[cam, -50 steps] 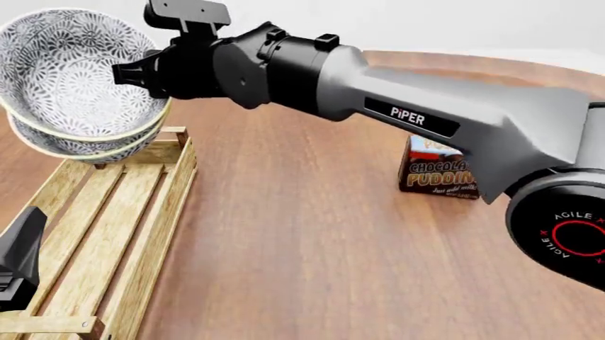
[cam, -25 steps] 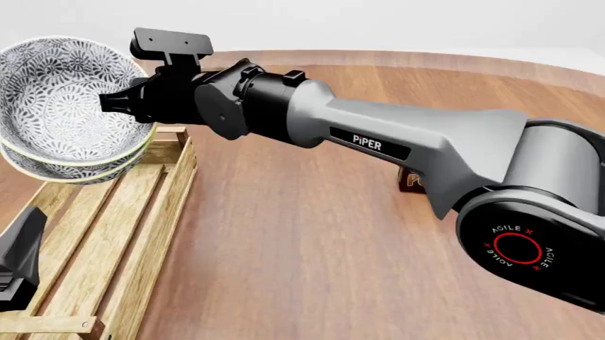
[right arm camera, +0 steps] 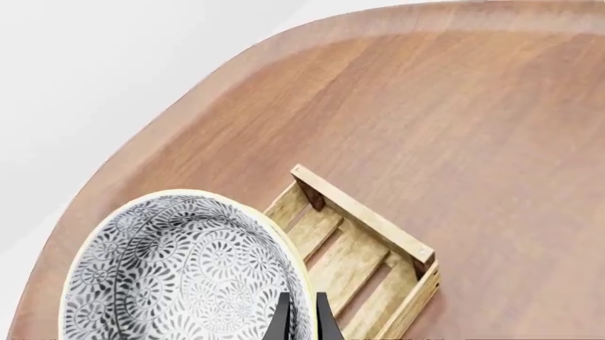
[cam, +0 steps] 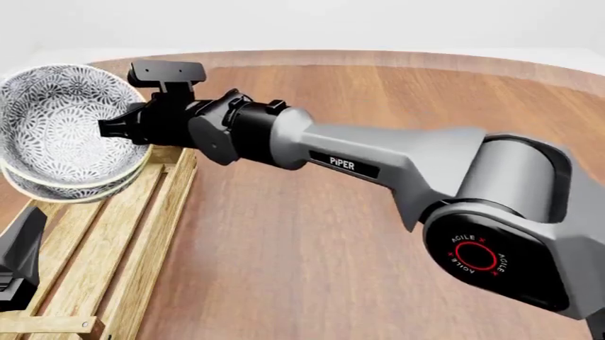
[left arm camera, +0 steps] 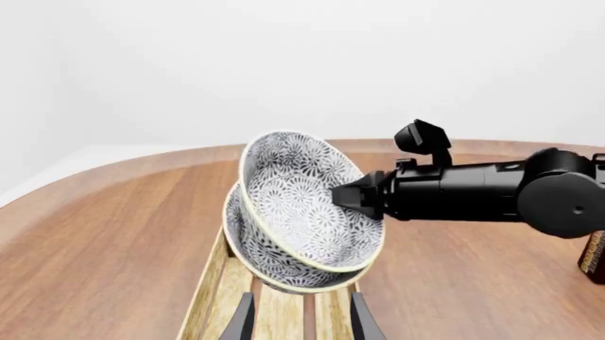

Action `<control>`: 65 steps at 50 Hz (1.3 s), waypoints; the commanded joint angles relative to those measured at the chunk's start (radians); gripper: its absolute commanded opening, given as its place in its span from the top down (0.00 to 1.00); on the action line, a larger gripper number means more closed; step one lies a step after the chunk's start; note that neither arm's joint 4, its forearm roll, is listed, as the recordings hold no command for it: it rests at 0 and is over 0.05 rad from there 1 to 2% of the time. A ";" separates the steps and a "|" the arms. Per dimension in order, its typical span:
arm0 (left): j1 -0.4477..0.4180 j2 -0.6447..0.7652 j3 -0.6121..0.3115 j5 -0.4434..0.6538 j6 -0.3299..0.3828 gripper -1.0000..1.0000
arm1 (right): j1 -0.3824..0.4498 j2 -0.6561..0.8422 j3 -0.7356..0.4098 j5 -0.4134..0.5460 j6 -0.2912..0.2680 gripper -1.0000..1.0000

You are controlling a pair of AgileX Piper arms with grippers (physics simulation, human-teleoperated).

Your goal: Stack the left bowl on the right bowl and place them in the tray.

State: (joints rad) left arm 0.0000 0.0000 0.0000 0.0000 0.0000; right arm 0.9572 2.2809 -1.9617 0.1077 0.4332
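- Two nested grey floral-patterned ceramic bowls [cam: 66, 131]: pinched at rim by right gripper [cam: 118, 127], tilted, carried above slatted light-wood tray [cam: 113, 241] for lowering
- Left gripper [left arm camera: 300, 322]: fingers parted, holding nothing, idle

A brown wooden table [cam: 312, 269] with a pudding box [left arm camera: 593, 256] near its edge

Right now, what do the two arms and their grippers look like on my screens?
The right arm has smooth grey shell links with white "PiPER" lettering, a black wrist section and a round black joint cap with a red ring and "AGILE X" text. Its black right gripper carries a small black camera bracket. Both grippers' fingers show: slim and black. No cables visible.
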 commanded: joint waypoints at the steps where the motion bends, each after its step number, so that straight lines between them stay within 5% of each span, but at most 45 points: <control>1: 0.000 0.000 0.000 0.000 0.000 0.00 | 0.006 0.032 -0.016 -0.032 0.020 1.00; 65: 0.000 0.000 0.000 0.000 0.000 0.00 | 0.044 0.175 -0.072 -0.062 0.046 1.00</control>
State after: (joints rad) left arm 0.0000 0.0000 0.0000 0.0000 0.0000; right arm 0.9910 2.4542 -2.0184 0.0518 0.4704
